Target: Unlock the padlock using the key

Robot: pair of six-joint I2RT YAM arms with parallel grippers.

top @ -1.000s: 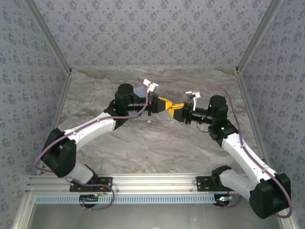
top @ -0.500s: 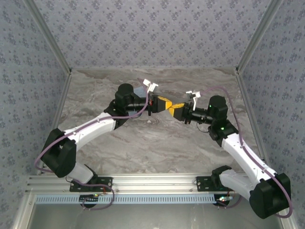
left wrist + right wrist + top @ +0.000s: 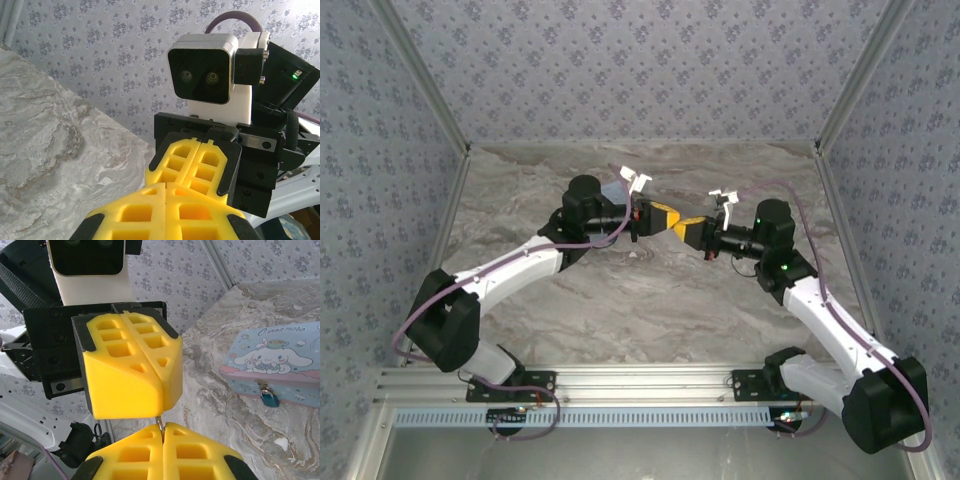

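Clear of the tin, up in the air to its left as the right wrist camera has it, the two grippers meet tip to tip.

Change noted: the right gripper had its jaws apart a second ago. They are now together, with a thin metal sliver at their seam, judged to be the key.

The left gripper is unchanged, pads together. The sliver's upper end reaches its underside, but whether it grips that end cannot be told.

The padlock hangs at the clasp on the tin's front face, apparently not yet opened.

Assessment: the closure reads as the right arm taking over the key. The key remains well apart from the tin. The left must release before the key can go to the tin's front.
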